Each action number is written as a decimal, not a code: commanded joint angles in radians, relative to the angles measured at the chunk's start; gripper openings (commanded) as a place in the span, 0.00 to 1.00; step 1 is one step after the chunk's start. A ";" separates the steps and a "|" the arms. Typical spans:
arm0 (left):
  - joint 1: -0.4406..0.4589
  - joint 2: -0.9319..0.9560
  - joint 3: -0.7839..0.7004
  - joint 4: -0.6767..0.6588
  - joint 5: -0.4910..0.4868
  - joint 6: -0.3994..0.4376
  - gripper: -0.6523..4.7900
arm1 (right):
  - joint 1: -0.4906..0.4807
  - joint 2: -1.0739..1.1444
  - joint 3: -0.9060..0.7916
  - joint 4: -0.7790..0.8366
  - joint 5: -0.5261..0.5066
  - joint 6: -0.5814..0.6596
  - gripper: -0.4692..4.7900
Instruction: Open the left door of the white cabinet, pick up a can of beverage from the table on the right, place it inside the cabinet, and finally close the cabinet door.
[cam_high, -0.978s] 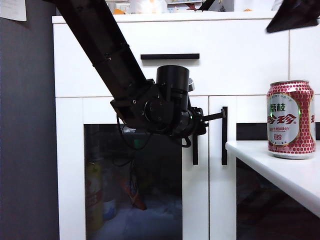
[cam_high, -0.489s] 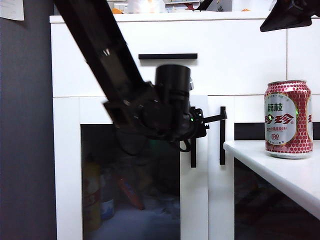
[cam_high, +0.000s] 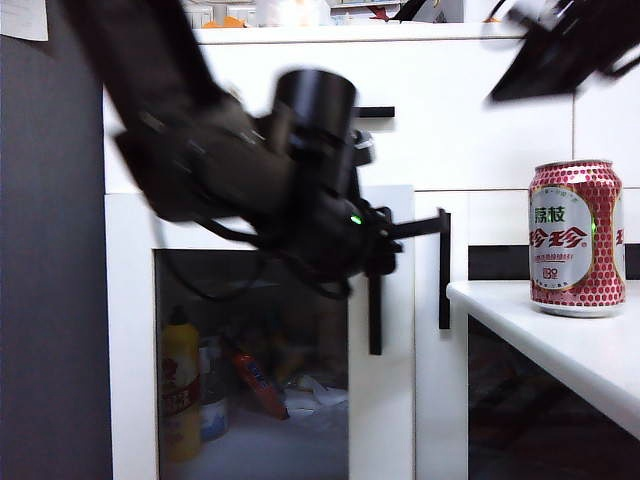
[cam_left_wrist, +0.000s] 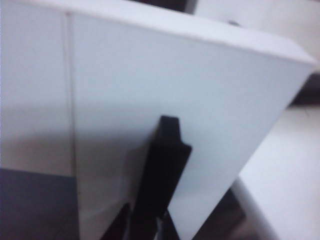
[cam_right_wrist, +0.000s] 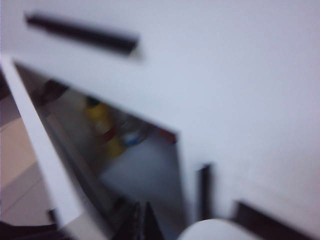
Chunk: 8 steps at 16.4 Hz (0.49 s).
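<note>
Left gripper: nearest the exterior camera, blurred; its jaws are clamped on the vertical black bar handle of the left door, which stands swung partly out from the white cabinet.
Left wrist view: shows that same handle up close against the door's white frame, running down between the gripper's fingers; the exterior view blurs this contact.
Can of beverage: one, upright on the tabletop, well off to the side of the left gripper and apart from both grippers.
Right gripper: its jaws are pressed together with nothing between them. In the exterior view it shows dark and blurred, its fingertips above and to the left of the can.
Handles: three counted in the exterior view, namely the held one, a second vertical one just beyond the left gripper on the narrower door, and a horizontal drawer handle above it.
Inside the cabinet: one yellow bottle and some loose clutter behind the glass.
Right wrist view: blurred; it alone looks down into the opened compartment from above, with the drawer handle beyond.
</note>
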 joint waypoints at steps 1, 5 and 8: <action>-0.003 -0.125 -0.116 0.084 -0.050 -0.035 0.11 | 0.061 0.130 0.087 -0.029 -0.045 0.022 0.08; -0.003 -0.291 -0.286 0.084 -0.050 -0.035 0.11 | 0.159 0.291 0.234 -0.264 -0.093 0.027 0.08; -0.003 -0.365 -0.324 0.084 -0.050 -0.035 0.11 | 0.264 0.290 0.234 -0.373 -0.134 0.040 0.08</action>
